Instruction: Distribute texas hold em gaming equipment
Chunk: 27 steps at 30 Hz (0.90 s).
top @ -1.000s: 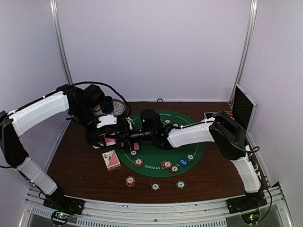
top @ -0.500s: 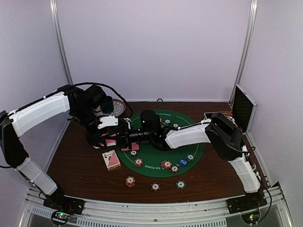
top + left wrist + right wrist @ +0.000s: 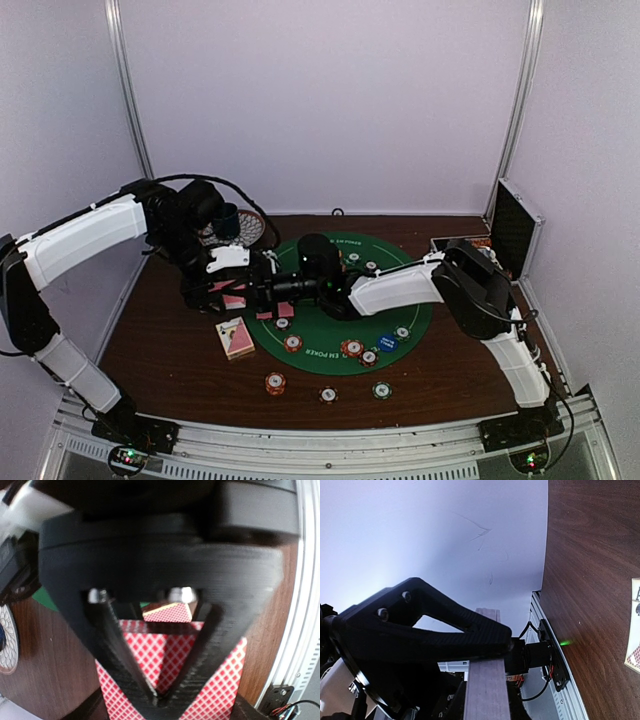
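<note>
Left gripper (image 3: 215,293) opens around the thin, likely slick, bendy pink-backed playing cards (image 3: 215,690); right gripper (image 3: 262,290), grip unclear, should pinch 1 card's free edge.

cup (image 3: 228,220) behind left arm (image 3: 85,235), chips (image 3: 352,348) strewn across near felt (image 3: 400,290)

Right gripper (image 3: 258,291) slid further left and closed onto pink-backed cards (image 3: 220,675) (the stack in left gripper (image 3: 156,699)).

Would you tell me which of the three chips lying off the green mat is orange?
The leftmost chip, nearest the pink cards. The middle chip and right chip look paler, white and greenish.
</note>
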Motion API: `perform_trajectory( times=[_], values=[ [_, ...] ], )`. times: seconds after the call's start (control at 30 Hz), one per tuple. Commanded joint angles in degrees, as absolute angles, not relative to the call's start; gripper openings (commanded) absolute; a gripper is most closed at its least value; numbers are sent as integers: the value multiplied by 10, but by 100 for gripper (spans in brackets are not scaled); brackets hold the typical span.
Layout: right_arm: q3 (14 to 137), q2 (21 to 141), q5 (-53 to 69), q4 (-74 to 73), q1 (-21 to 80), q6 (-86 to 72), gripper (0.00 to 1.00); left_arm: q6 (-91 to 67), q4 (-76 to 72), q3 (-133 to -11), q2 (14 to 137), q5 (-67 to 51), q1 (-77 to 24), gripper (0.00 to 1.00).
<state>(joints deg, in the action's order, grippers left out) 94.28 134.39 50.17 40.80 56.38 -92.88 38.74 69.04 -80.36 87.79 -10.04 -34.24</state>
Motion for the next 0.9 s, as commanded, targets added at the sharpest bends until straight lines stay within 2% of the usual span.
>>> perform_trajectory(
  times=[0.0, 0.17, 0.43, 0.87],
  values=[
    [921, 1329, 511, 494, 568, -952, 0, 390, 655, -792, 847, -157, -341, 81],
    [879, 1312, 503, 546, 568, -967, 0, 393, 671, -798, 841, -223, -322, 86],
    [859, 1293, 502, 553, 568, -960, 0, 409, 691, -794, 844, -260, -316, 85],
    [864, 1276, 498, 554, 569, -963, 0, 408, 657, -764, 843, -251, -315, 86]
  ],
)
